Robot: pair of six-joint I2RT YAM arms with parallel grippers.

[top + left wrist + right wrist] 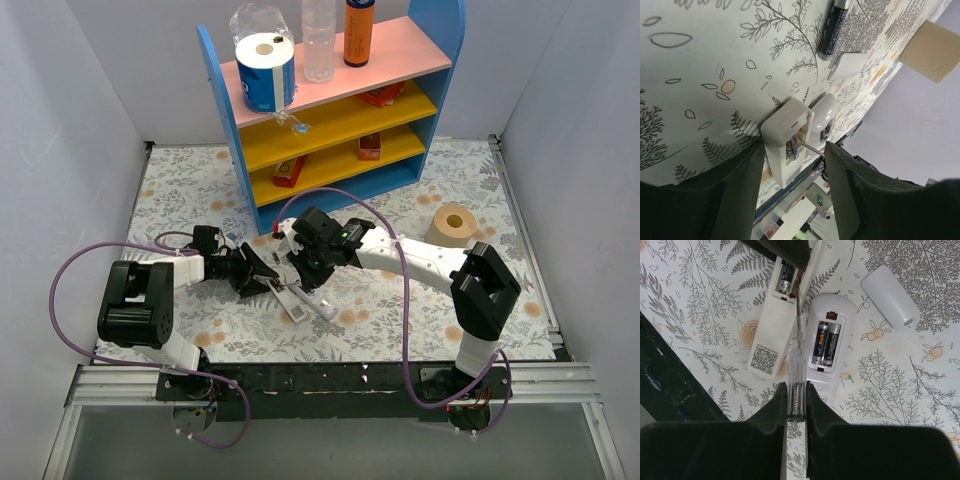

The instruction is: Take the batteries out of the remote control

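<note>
A tabletop (200, 190) covered in a pale sheet printed with leaves and orange flowers is boxed in by a plain grey-white left wall (60, 120), right wall (585, 100) and far wall (150, 40). At the far middle stands a small shelf unit (226, 105) with blue sides, a pink top board and two yellow shelves. A metal rail (120, 380) edges the near side. The light is soft and even.

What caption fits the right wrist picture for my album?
Jaws pinch a screwdriver, its tip in the battery slot of one remote; two batteries sit in the remote alongside.
</note>
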